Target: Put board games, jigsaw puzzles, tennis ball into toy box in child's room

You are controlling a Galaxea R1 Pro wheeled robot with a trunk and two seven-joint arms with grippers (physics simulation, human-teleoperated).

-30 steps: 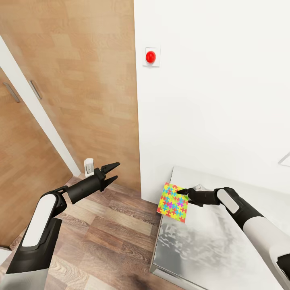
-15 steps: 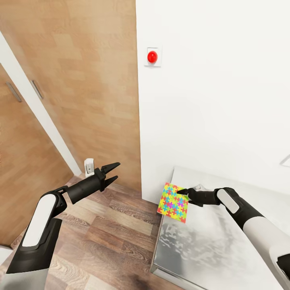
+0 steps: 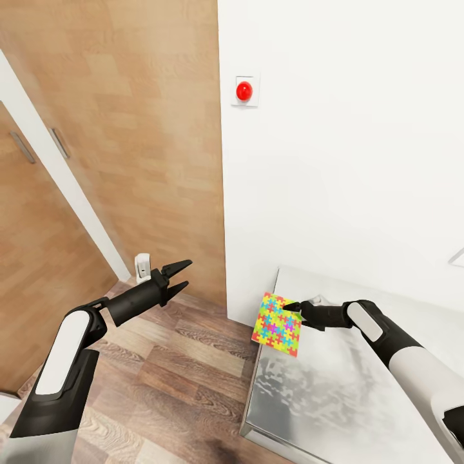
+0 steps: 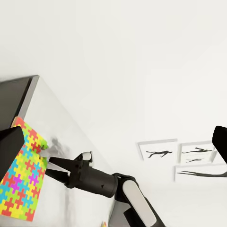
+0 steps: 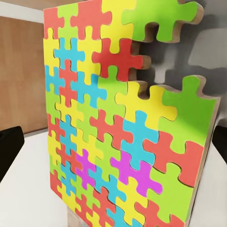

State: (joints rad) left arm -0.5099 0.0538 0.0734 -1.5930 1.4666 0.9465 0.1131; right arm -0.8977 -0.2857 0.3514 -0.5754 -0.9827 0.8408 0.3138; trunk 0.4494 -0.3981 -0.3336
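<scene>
Two arms up in the head view, and starting far left: wooden door with long handles, then a broad wood-panelled wall running down to a plank floor. Small white fitting low against that panelling. Just beside it, left gripper stretched forward above the floor, black fingers spread apart, nothing between them, well clear of the table.

Moving right: white wall with a red round button on a white plate high up. Below, light-grey table with a glossy, reflective top, its near left corner jutting toward the floor.

Over that corner edge, one jigsaw puzzle, a thin square of pink, yellow, green, blue and orange interlocking pieces, on edge and tilted, resting on the tabletop. At its right edge the right gripper, black fingers spread open, right arm reaching in from the lower right.

From the left wrist camera: same puzzle against the table, right gripper open beside its rim, and black silhouette prints on the far white wall.

From the right wrist camera: puzzle seen very close, thick cardboard edge showing, gaps in the outline at one corner where pieces step in and out, wood panelling behind.
</scene>
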